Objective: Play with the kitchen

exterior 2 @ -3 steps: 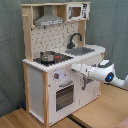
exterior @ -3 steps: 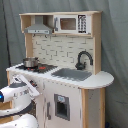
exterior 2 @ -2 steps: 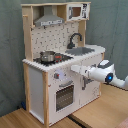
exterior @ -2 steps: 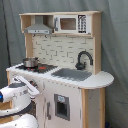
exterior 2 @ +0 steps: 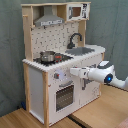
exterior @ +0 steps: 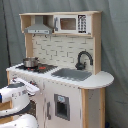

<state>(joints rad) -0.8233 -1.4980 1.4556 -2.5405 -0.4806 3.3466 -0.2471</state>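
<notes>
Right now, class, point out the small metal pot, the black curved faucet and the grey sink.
Small metal pot (exterior 2: 48,56), second exterior view, its side wall.
Black curved faucet (exterior: 83,59), first exterior view, its arch.
Grey sink (exterior: 71,74), first exterior view, basin floor.

Both exterior views soft, blurred; even diffuse light, faint shadows, no glare

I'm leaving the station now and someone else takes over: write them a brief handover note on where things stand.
Gripper: at the kitchen front, just below the counter edge near the knobs, above the oven door.
Pot sits on the stovetop; sink and faucet untouched.
Oven door looks closed, nothing visibly moved.
Left: all the play.
</notes>
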